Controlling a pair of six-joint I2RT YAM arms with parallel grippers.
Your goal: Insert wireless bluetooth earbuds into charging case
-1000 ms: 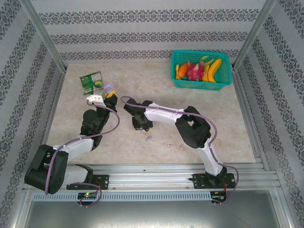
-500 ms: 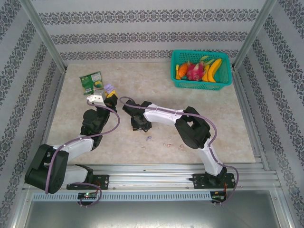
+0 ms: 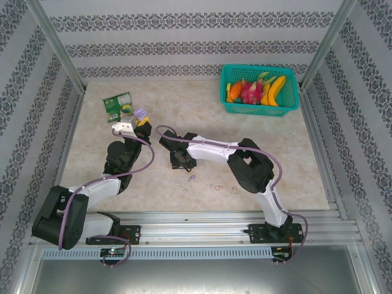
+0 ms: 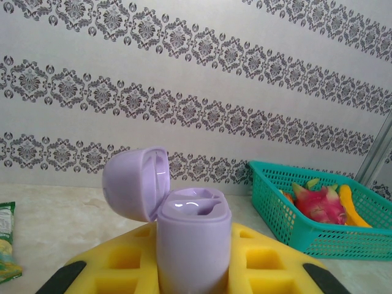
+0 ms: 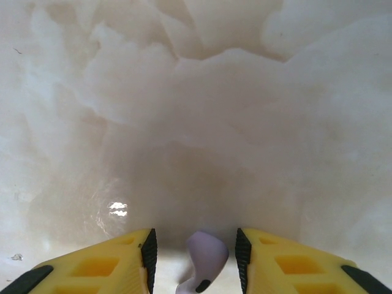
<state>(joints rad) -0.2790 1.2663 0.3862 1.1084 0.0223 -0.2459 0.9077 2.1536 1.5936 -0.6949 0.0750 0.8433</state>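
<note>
My left gripper [image 3: 138, 121] is shut on the lilac charging case [image 4: 193, 245] and holds it upright. The case's lid [image 4: 131, 180] is hinged open to the left, and the case [image 3: 141, 114] also shows at the table's left. My right gripper [image 3: 182, 163] is low over the table's middle. It [image 5: 195, 252] stands open around a lilac earbud [image 5: 206, 257] lying on the marble, with a gap on each side. More wireless bluetooth earbuds lie nearer the front: a lilac bit [image 3: 192, 178] and pale pink bits [image 3: 215, 186].
A teal basket [image 3: 259, 109] of fruit stands at the back right; its wall [image 4: 288, 208] is right of the case in the left wrist view. A green packet [image 3: 116, 105] lies at the back left. Patterned walls ring the table.
The right gripper has shifted only slightly over the middle of the table. The left arm and the case have not moved.
</note>
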